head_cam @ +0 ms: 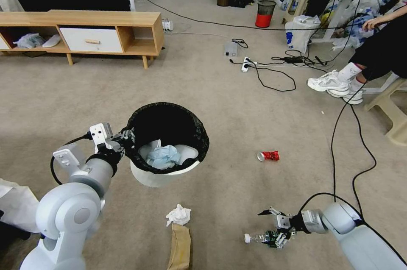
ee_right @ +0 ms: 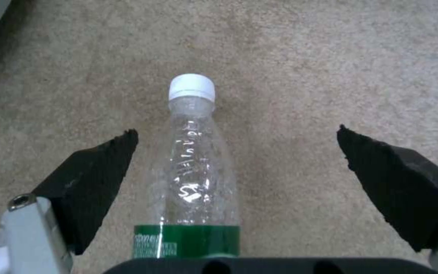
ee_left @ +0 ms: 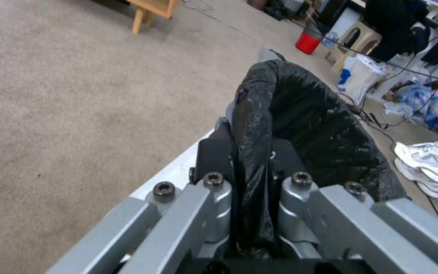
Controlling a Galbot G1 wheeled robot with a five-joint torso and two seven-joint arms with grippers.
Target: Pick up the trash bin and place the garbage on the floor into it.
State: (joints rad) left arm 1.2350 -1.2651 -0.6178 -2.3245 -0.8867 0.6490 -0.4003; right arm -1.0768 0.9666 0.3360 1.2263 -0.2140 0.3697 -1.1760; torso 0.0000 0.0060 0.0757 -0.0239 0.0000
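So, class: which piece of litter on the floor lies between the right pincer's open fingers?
The clear green-labelled bottle, white-capped, lying between the right pincer's fingers; the red can, tissue and paper bag lie apart.

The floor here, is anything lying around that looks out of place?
Yes: a crushed red can, a crumpled tissue, a brown paper bag and a clear bottle litter the carpet; the bottle lies between the right gripper's open fingers.

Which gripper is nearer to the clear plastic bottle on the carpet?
The right. The right gripper is open with its fingers on both sides of the bottle. The left gripper is far off, shut on the trash bin rim.
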